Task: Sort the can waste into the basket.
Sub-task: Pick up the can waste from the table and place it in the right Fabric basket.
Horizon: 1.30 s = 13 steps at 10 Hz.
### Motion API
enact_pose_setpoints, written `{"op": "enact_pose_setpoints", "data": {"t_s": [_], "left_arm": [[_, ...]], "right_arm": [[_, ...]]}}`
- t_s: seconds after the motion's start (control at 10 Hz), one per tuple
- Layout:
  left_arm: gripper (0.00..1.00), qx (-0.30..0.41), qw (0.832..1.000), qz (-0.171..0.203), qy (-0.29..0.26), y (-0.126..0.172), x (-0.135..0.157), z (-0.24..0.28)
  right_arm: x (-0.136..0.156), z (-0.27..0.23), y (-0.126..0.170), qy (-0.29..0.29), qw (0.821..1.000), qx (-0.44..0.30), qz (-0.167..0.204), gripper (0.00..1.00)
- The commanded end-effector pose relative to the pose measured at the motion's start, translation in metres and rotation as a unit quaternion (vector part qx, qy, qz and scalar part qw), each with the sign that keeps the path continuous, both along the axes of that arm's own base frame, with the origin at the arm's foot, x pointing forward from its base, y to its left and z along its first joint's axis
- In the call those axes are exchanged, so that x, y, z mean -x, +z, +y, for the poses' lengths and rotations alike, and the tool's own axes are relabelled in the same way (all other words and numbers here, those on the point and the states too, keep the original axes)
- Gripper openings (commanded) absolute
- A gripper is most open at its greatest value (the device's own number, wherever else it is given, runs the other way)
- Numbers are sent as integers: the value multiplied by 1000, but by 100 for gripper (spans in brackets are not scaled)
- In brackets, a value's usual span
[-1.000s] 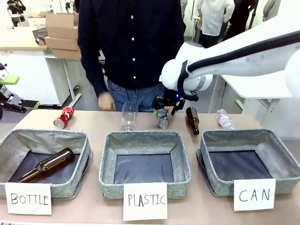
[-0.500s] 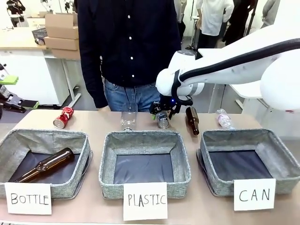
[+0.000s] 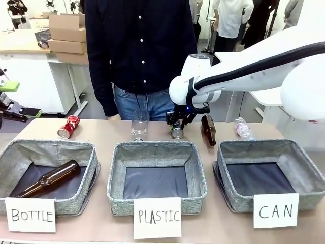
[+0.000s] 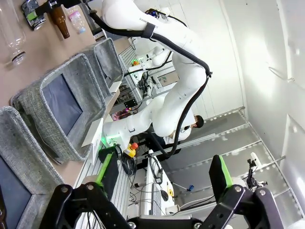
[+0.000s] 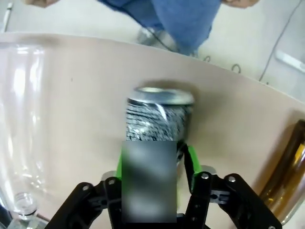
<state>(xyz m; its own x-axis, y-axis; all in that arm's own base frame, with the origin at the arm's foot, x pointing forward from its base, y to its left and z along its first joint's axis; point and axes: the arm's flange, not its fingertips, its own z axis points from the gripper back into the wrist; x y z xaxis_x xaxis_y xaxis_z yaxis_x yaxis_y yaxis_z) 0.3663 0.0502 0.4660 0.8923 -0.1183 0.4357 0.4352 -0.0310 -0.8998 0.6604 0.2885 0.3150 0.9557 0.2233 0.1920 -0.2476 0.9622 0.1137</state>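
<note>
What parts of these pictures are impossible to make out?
- Right wrist view: a grey patch covers the lower half of the silver-and-black can, so whether the right hand actually grips it is unclear.
- Right wrist view: the clear bottle is cut off by the left edge, the brown bottle by the right.
- Front view: the red can is too small to read its print.

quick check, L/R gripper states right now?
Left gripper: open, nothing between its fingers.
Right gripper: closing on the silver-and-black can.
</note>
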Motion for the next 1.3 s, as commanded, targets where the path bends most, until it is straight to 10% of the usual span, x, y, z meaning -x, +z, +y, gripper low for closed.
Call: {"op": "enact_pose_setpoints", "data": {"t_s": [0.0,0.7,1.2], "left_arm": [[100,1,1000,-9,-7,3,2,1],[100,1,1000,-9,-7,3,2,1],[100,1,1000,-9,-7,3,2,1]], "right_arm": [[6,-2,-3,-18,999,35,-4,0],[23,-25,38,0,1000,2,25,0],[181,-168,182,117,984,-82,105,0]]}}
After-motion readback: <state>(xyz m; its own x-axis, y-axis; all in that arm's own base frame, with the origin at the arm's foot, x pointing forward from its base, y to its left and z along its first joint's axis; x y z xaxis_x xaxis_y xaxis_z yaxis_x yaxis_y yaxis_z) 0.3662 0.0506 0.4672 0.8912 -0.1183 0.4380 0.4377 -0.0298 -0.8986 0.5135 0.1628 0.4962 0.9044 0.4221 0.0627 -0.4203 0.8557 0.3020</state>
